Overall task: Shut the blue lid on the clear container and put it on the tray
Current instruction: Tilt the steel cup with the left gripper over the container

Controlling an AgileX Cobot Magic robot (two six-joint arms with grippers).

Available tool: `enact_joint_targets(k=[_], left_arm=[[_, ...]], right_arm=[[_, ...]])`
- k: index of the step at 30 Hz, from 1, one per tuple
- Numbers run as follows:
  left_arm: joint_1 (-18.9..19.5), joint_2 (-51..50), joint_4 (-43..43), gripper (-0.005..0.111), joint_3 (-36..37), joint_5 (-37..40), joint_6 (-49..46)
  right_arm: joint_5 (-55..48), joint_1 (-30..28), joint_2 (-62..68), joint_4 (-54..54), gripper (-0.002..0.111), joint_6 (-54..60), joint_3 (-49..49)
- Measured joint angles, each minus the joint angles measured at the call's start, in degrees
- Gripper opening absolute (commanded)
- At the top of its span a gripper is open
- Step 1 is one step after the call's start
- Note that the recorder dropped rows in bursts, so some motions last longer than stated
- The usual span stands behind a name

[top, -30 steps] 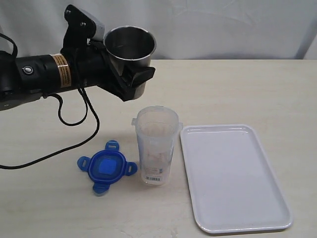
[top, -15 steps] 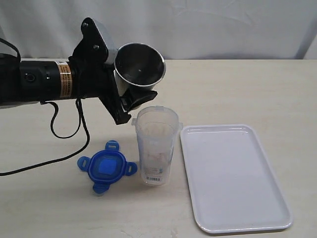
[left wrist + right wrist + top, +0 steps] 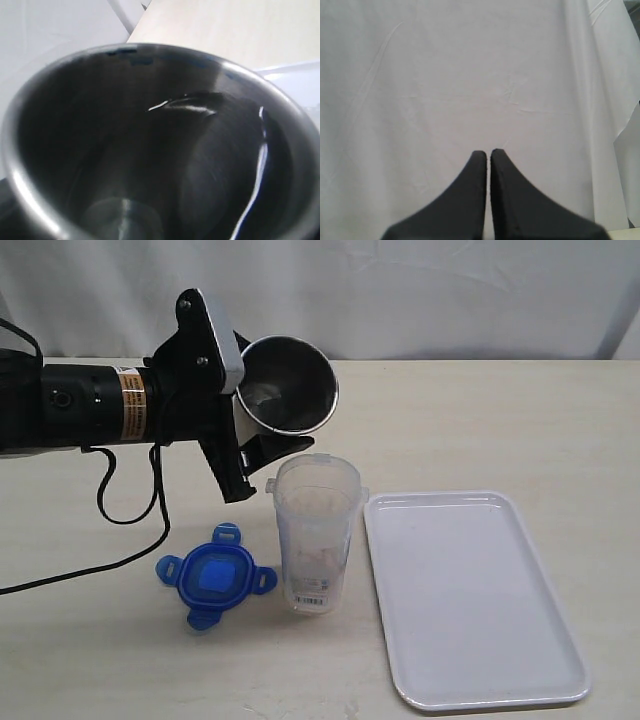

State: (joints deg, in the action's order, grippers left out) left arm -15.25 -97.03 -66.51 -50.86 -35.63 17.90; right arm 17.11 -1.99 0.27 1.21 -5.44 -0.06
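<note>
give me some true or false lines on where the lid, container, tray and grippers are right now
1. The blue lid is snapped onto the clear container. False: it lies on the table beside the open container.
2. The left gripper holds a steel cup tilted above the container. True.
3. The container stands on the tray. False: it stands on the table beside the tray.
4. The right gripper is shut. True.
</note>
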Motion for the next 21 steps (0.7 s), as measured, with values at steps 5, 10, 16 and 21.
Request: enact_joint_targets(k=[5,10,16,21], left_arm=[[0.00,0.00,0.00,0.000,0.00,0.00,-2.49],[0.00,0.00,0.00,0.000,0.00,0.00,-3.92],[0.00,0.00,0.00,0.000,0.00,0.00,-5.20],[0.00,0.00,0.00,0.000,0.00,0.17,-6.49]], right_arm=[[0.00,0.00,0.00,0.00,0.004,0.00,0.00],[-0.04,0.00,0.00,0.00,0.004,0.00,0.00],[-0.04,0.00,0.00,0.21,0.004,0.00,0.00],[-0.04,0.00,0.00,0.21,0.004,0.00,0.00]])
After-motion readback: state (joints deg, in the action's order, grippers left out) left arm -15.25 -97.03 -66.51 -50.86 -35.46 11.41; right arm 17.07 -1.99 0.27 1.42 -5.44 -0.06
